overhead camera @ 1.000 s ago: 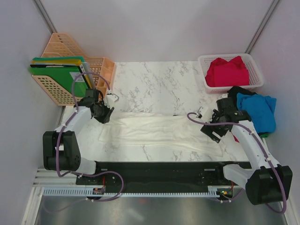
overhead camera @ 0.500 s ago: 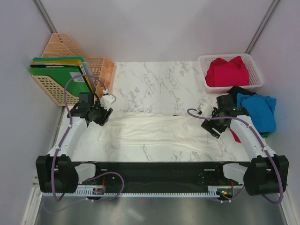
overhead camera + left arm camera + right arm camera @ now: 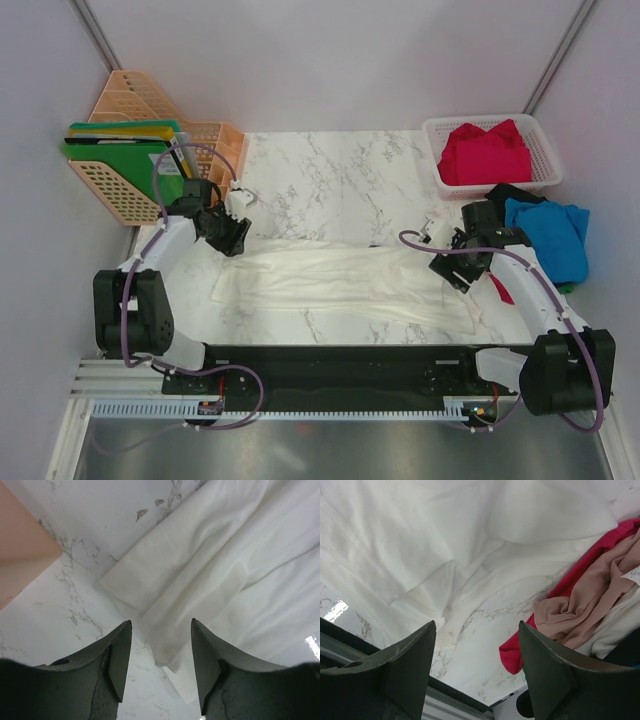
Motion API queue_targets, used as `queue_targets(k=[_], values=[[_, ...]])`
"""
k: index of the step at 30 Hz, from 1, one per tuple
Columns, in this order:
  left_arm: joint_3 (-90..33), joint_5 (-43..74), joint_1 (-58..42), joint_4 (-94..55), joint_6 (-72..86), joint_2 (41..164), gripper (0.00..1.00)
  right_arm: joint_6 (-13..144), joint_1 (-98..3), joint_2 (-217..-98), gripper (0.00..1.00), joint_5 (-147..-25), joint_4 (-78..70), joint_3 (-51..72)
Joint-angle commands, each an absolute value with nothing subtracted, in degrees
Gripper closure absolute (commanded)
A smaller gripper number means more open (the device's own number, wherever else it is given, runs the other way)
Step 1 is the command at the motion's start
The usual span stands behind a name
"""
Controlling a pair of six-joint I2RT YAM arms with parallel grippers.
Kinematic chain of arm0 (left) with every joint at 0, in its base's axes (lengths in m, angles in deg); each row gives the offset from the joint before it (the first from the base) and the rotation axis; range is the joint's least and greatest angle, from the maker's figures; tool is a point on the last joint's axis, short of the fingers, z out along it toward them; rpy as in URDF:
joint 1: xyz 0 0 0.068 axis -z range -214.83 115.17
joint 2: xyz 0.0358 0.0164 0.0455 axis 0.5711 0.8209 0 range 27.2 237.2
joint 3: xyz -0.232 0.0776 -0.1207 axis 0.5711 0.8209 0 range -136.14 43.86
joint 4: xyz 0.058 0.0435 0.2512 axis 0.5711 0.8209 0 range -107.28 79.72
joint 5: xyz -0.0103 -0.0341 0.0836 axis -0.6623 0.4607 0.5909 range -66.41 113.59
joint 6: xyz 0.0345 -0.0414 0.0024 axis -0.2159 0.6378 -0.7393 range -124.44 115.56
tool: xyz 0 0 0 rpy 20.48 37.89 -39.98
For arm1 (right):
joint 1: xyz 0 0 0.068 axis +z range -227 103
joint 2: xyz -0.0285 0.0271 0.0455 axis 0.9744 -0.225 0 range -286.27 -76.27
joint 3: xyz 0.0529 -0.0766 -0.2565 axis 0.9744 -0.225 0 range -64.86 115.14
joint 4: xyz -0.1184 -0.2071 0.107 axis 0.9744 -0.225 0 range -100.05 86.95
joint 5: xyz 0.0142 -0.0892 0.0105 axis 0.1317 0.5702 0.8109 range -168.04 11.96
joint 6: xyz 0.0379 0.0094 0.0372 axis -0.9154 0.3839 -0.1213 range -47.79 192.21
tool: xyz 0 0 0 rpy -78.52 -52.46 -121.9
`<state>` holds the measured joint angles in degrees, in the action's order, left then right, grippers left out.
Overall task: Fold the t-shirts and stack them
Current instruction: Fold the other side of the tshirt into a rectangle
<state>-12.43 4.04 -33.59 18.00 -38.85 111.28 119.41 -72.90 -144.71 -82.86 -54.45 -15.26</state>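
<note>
1. While the white t-shirt [image 3: 340,285] lies stretched across the tabletop [image 3: 330,170], the left hand [image 3: 161,626] hangs over its left end, jaws apart, gripping nothing.
2. Right hand [image 3: 476,627] sits over that shirt's right end, jaws apart, empty too.

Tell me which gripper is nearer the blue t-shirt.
Right. The right gripper hangs just beside the blue t-shirt; the left gripper is across the table, near the orange rack.
</note>
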Motion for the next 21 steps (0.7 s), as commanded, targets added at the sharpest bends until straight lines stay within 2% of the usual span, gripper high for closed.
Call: queue_targets(k=[1, 6, 11, 21], values=[[-16.68, 1.0, -32.89, 16.47, -36.7, 115.34, 0.42, 119.41, -73.13, -143.59, 0.25, -82.78, -53.68, -15.12], [-17.14, 0.91, -32.28, 16.03, -36.08, 117.56, 0.42, 119.41, -73.04, -144.03, 0.25, -82.08, -53.32, -15.29], [-11.78, 2.05, -32.19, 14.54, -36.26, 116.85, 0.43, 119.58, -73.04, -143.77, 0.25, -82.17, -53.24, -15.03], [1.58, 5.83, -32.19, 13.83, -37.93, 106.23, 0.43, 119.58, -73.04, -143.06, 0.25, -81.9, -52.97, -15.47]])
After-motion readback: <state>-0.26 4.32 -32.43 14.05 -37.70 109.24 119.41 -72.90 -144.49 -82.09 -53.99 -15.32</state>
